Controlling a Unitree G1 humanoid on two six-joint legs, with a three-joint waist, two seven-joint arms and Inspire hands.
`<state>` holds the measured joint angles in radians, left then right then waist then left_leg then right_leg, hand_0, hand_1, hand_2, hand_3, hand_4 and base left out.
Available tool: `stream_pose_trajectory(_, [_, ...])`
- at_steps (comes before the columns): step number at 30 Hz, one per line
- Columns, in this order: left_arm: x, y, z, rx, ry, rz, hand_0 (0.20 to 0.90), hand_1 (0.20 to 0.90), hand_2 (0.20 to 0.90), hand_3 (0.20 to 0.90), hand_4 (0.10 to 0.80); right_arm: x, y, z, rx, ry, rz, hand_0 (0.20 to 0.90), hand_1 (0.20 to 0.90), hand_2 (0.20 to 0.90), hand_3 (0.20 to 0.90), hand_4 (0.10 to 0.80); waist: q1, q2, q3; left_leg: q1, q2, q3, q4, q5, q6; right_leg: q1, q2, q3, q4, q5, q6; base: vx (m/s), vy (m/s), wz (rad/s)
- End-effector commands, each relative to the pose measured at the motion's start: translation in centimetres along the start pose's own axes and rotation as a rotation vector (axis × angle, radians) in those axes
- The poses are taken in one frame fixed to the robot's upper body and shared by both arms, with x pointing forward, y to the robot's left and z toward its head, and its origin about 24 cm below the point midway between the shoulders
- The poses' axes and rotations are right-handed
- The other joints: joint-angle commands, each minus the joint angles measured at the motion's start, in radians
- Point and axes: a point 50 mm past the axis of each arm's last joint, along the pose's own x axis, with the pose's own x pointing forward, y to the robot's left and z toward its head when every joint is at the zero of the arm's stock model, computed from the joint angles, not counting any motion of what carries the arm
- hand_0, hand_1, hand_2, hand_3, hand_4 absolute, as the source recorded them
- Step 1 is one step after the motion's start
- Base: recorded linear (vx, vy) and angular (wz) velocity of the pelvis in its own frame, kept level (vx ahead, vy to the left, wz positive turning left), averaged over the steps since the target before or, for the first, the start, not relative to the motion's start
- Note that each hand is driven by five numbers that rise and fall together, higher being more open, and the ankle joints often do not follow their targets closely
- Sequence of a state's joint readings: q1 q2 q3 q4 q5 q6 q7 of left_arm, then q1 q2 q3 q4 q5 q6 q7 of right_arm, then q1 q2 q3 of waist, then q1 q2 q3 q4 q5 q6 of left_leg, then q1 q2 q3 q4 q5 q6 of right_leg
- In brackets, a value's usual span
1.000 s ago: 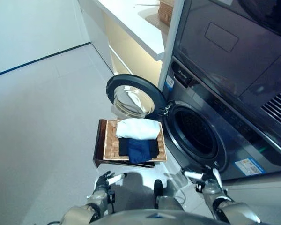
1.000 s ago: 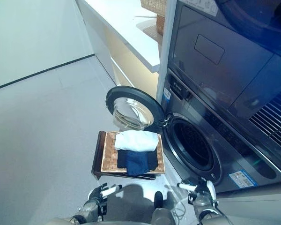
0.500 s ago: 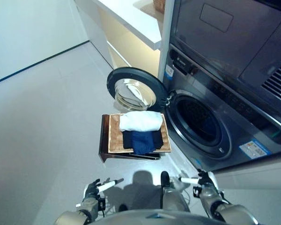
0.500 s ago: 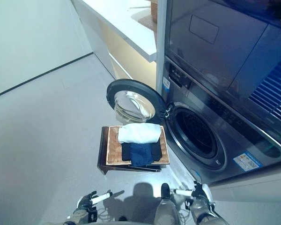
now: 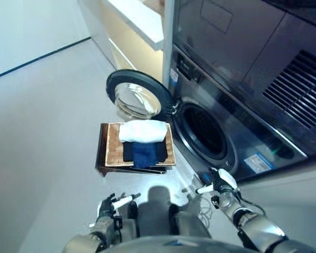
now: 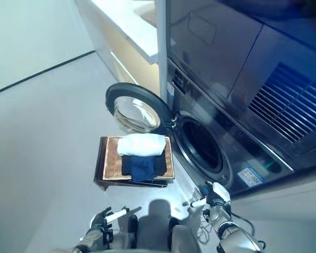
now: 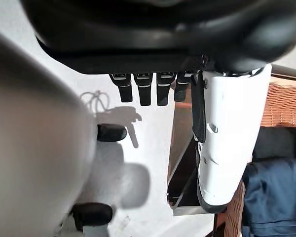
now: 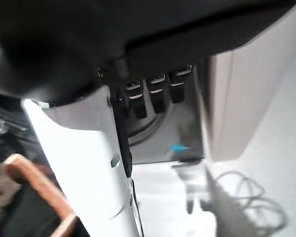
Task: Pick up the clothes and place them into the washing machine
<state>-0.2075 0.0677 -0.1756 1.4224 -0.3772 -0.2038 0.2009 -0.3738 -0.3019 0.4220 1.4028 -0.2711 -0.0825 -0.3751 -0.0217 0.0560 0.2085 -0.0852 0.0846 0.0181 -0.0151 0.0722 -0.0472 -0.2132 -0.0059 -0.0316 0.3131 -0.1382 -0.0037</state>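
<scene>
Resting on dark brown stand — basket [image 5: 111, 153] | washing machine [image 5: 210, 132] door [image 5: 132, 99] open

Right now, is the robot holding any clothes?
No. Both hands, left and right, are empty; the clothes lie on the tray.

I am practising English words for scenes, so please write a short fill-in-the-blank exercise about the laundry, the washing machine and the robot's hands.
1. The round washing machine door stands ____.
2. The folded white cloth and the dark blue cloth lie on a woven ____.
3. The left hand and right hand hold ____.

Missing words: open; tray; nothing
</scene>
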Motion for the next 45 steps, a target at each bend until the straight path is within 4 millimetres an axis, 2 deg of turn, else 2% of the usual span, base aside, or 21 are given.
stream_pose_trajectory(1, [0.5, 1.0, 3.1, 0.003, -0.114, 0.052, 0.900, 0.900, 0.900, 0.900, 0.800, 1.0, -2.4, 3.7, -0.094, -0.127, -0.094, 0.900, 0.900, 0.900, 0.900, 0.800, 0.004, -0.035, -0.005, 0.017, -0.059, 0.044, -0.033, -0.016, -0.006, 0.154, -0.095, 0.000, -0.286, 0.158, 0.113, 0.064, 0.121, -0.28])
stream_pose_trajectory(5, [0.5, 0.9, 3.4, 0.004, -0.122, 0.048, 0.900, 0.900, 0.900, 0.900, 0.800, 1.0, -2.2, 4.2, -0.125, -0.148, -0.094, 0.900, 0.900, 0.900, 0.900, 0.800, 0.003, -0.039, -0.006, 0.032, -0.055, 0.053, -0.048, -0.011, -0.007, 0.162, -0.098, -0.004, -0.290, 0.158, 0.114, 0.042, 0.045, -0.09])
stream_pose_trajectory(9, [0.5, 0.1, 3.5, 0.014, -0.126, 0.024, 0.900, 0.900, 0.900, 0.900, 0.800, 1.0, -2.3, 5.8, -0.156, -0.205, -0.106, 0.900, 0.900, 0.900, 0.900, 0.800, 0.000, -0.044, -0.007, 0.042, -0.046, 0.044, -0.072, -0.003, -0.013, 0.167, -0.103, -0.029, -0.297, 0.155, 0.116, 0.022, 0.004, 0.12])
stream_pose_trajectory(17, [0.6, 0.6, 3.8, 0.005, -0.130, 0.042, 0.900, 0.900, 0.900, 0.900, 0.800, 1.1, -3.4, 7.7, -0.112, -0.261, -0.149, 0.900, 0.900, 0.900, 0.900, 0.800, -0.001, -0.048, 0.001, 0.028, -0.040, 0.025, -0.072, 0.003, -0.020, 0.150, -0.093, -0.036, -0.294, 0.156, 0.112, -0.014, -0.024, 0.12])
stream_pose_trajectory(18, [0.6, 0.4, 4.3, -0.001, -0.146, 0.037, 0.900, 0.900, 0.900, 0.900, 0.800, 1.1, -3.1, 7.4, -0.086, -0.246, -0.141, 0.900, 0.900, 0.900, 0.900, 0.800, 0.002, -0.072, 0.016, -0.046, -0.053, 0.015, 0.083, -0.032, -0.024, 0.153, -0.100, -0.037, -0.294, 0.144, 0.098, -0.028, -0.066, 0.19])
stream_pose_trajectory(19, [0.6, 0.4, 4.3, -0.001, -0.146, 0.037, 0.900, 0.900, 0.900, 0.900, 0.800, 1.1, -3.1, 7.4, -0.086, -0.246, -0.141, 0.900, 0.900, 0.900, 0.900, 0.800, 0.000, -0.071, 0.014, -0.052, -0.053, 0.013, 0.090, -0.035, -0.024, 0.152, -0.099, -0.038, -0.293, 0.144, 0.098, -0.048, -0.089, 0.27])
stream_pose_trajectory(20, [0.6, 0.2, 4.6, -0.008, -0.159, 0.033, 0.900, 0.900, 0.900, 0.900, 0.800, 1.1, -3.1, 7.0, -0.073, -0.237, -0.143, 0.900, 0.900, 0.900, 0.900, 0.800, 0.006, -0.083, 0.032, -0.096, -0.069, 0.002, 0.175, -0.049, -0.036, 0.161, -0.106, -0.043, -0.292, 0.139, 0.091, -0.039, -0.017, 0.48])
stream_pose_trajectory(21, [0.5, -0.1, 5.0, -0.013, -0.176, 0.026, 0.900, 0.900, 0.900, 0.900, 0.800, 1.0, -2.9, 6.9, -0.062, -0.238, -0.145, 0.900, 0.900, 0.900, 0.900, 0.800, 0.010, -0.091, 0.044, -0.137, -0.069, -0.019, 0.223, -0.046, -0.048, 0.165, -0.109, -0.049, -0.289, 0.139, 0.088, -0.025, -0.001, 0.53])
stream_pose_trajectory(23, [0.6, 0.0, 5.2, 0.009, -0.183, 0.023, 0.900, 0.900, 0.900, 0.900, 0.800, 0.9, -2.4, 6.2, -0.041, -0.208, -0.137, 0.900, 0.900, 0.900, 0.900, 0.800, 0.011, -0.102, 0.037, -0.165, 0.009, -0.002, 0.151, 0.009, -0.054, 0.168, -0.118, -0.068, -0.290, 0.136, 0.101, 0.075, 0.107, 0.40])
stream_pose_trajectory(25, [0.7, 0.5, 5.2, 0.029, -0.176, 0.045, 0.900, 0.900, 0.900, 0.900, 0.800, 0.9, -2.2, 5.7, -0.029, -0.185, -0.131, 0.900, 0.900, 0.900, 0.900, 0.800, 0.024, -0.089, 0.026, -0.109, 0.052, -0.009, -0.002, 0.056, -0.053, 0.160, -0.114, -0.056, -0.268, 0.125, 0.120, 0.148, 0.225, 0.18])
stream_pose_trajectory(27, [0.7, 0.8, 5.6, 0.060, -0.185, 0.050, 0.900, 0.900, 0.900, 0.900, 0.800, 1.0, -2.5, 4.9, -0.005, -0.155, -0.128, 0.900, 0.900, 0.900, 0.900, 0.800, 0.020, -0.078, 0.022, -0.099, 0.034, -0.009, 0.021, 0.030, -0.041, 0.156, -0.131, -0.040, -0.238, 0.118, 0.133, 0.136, 0.244, -0.12])
stream_pose_trajectory(30, [0.9, 1.7, 6.7, 0.094, -0.217, 0.076, 0.900, 0.900, 0.900, 0.900, 0.800, 0.6, -1.1, 5.0, 0.014, -0.132, -0.088, 0.900, 0.900, 0.900, 0.900, 0.800, 0.024, -0.074, 0.006, -0.073, 0.008, 0.022, 0.010, 0.011, -0.030, 0.167, -0.160, -0.030, -0.252, 0.127, 0.146, 0.100, 0.176, -0.38])
stream_pose_trajectory(32, [0.9, 1.9, 6.8, 0.101, -0.220, 0.083, 0.900, 0.900, 0.900, 0.900, 0.800, 0.6, -0.9, 5.0, -0.013, -0.140, -0.078, 0.900, 0.900, 0.900, 0.900, 0.800, 0.028, -0.073, 0.001, -0.064, -0.008, 0.036, 0.009, -0.002, -0.023, 0.173, -0.180, -0.024, -0.270, 0.140, 0.154, 0.054, 0.111, -0.33])
stream_pose_trajectory(36, [0.9, 2.2, 5.9, 0.077, -0.188, 0.095, 0.900, 0.900, 0.900, 0.900, 0.800, 0.4, -0.4, 5.9, -0.029, -0.165, -0.059, 0.900, 0.900, 0.900, 0.900, 0.800, 0.034, -0.084, -0.001, -0.060, -0.021, 0.048, 0.036, -0.032, -0.011, 0.183, -0.197, -0.012, -0.300, 0.150, 0.162, 0.050, 0.100, -0.12])
stream_pose_trajectory(37, [0.8, 1.8, 5.7, 0.063, -0.183, 0.086, 0.900, 0.900, 0.900, 0.900, 0.800, 0.5, -0.6, 6.4, -0.038, -0.189, -0.069, 0.900, 0.900, 0.900, 0.900, 0.800, 0.035, -0.091, 0.005, -0.078, -0.031, 0.059, 0.068, -0.052, -0.007, 0.179, -0.216, -0.010, -0.317, 0.169, 0.174, 0.000, 0.067, -0.27])
stream_pose_trajectory(40, [0.8, 1.6, 5.5, 0.051, -0.177, 0.078, 0.900, 0.900, 0.900, 0.900, 0.800, 0.5, -0.9, 6.5, -0.039, -0.191, -0.075, 0.900, 0.900, 0.900, 0.900, 0.800, 0.039, -0.096, 0.008, -0.102, -0.037, 0.070, 0.104, -0.073, -0.001, 0.169, -0.227, -0.006, -0.319, 0.180, 0.186, 0.003, 0.062, -0.10])
stream_pose_trajectory(41, [0.8, 1.6, 5.5, 0.051, -0.177, 0.078, 0.900, 0.900, 0.900, 0.900, 0.800, 0.5, -0.9, 6.5, -0.039, -0.191, -0.075, 0.900, 0.900, 0.900, 0.900, 0.800, 0.039, -0.096, 0.008, -0.103, -0.037, 0.070, 0.105, -0.074, -0.001, 0.169, -0.227, -0.006, -0.319, 0.180, 0.186, 0.080, 0.080, -0.10])
stream_pose_trajectory(42, [0.8, 1.3, 5.5, 0.065, -0.176, 0.070, 0.900, 0.900, 0.900, 0.900, 0.800, 0.5, -0.9, 6.4, -0.030, -0.185, -0.077, 0.900, 0.900, 0.900, 0.900, 0.800, 0.042, -0.092, 0.008, -0.098, -0.038, 0.066, 0.101, -0.082, 0.015, 0.135, -0.217, 0.005, -0.214, 0.165, 0.188, 0.099, 0.092, -0.08])
stream_pose_trajectory(43, [0.8, 1.5, 5.3, 0.084, -0.172, 0.070, 0.900, 0.900, 0.900, 0.900, 0.800, 0.5, -0.6, 6.5, -0.028, -0.186, -0.072, 0.900, 0.900, 0.900, 0.900, 0.800, 0.041, -0.087, 0.014, -0.089, -0.033, 0.068, 0.091, -0.082, 0.026, 0.086, -0.199, 0.012, -0.093, 0.161, 0.184, 0.057, 0.111, -0.09])
stream_pose_trajectory(44, [0.9, 1.7, 5.6, 0.100, -0.182, 0.078, 0.900, 0.900, 0.900, 0.900, 0.800, 0.5, -0.7, 7.2, -0.027, -0.207, -0.077, 0.900, 0.900, 0.900, 0.900, 0.800, 0.032, -0.079, 0.045, -0.079, -0.027, 0.068, 0.081, -0.074, 0.032, 0.014, -0.169, 0.030, 0.020, 0.186, 0.182, -0.035, 0.056, -0.11])
stream_pose_trajectory(45, [0.9, 2.0, 6.0, 0.115, -0.191, 0.081, 0.900, 0.900, 0.900, 0.900, 0.800, 0.5, -1.0, 7.9, -0.025, -0.231, -0.084, 0.900, 0.900, 0.900, 0.900, 0.800, 0.023, -0.067, 0.065, -0.077, -0.016, 0.063, 0.066, -0.063, 0.030, -0.040, -0.144, 0.042, 0.056, 0.187, 0.181, -0.029, 0.002, -0.23])
